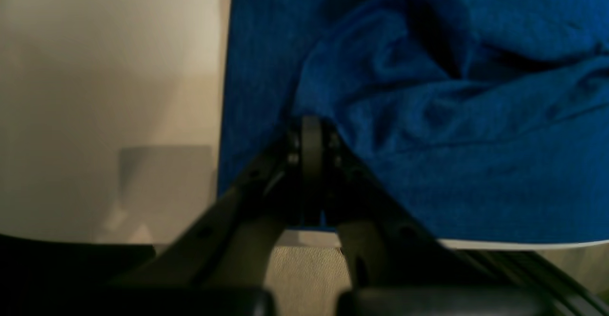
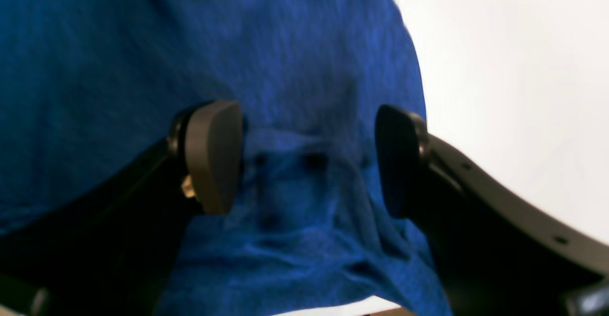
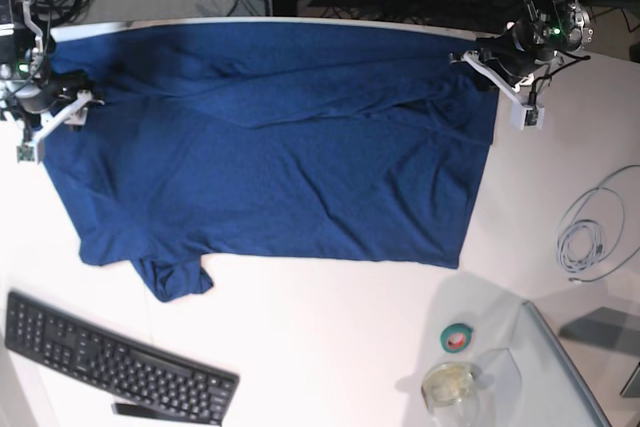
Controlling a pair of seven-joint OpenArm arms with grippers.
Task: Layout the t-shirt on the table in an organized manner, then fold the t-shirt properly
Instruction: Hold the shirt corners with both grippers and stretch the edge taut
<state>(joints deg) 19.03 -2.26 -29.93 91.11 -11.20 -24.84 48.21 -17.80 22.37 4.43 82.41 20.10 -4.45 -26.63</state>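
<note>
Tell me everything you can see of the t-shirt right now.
The t-shirt is plain dark blue soft knit, no print, spread mostly flat across the far part of the white table. A long fold runs across its upper part; one short sleeve sticks out toward the keyboard. The left gripper is shut on its edge at one far corner; the right gripper straddles bunched cloth at the other, open.

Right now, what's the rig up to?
Both arms work a navy t-shirt spread across the white table. The left hand is shut on the fabric at one far corner by the table edge. The right hand sits open over the cloth at the other far corner. The shirt is laid out but wrinkled along the far side, not yet folded.
</note>
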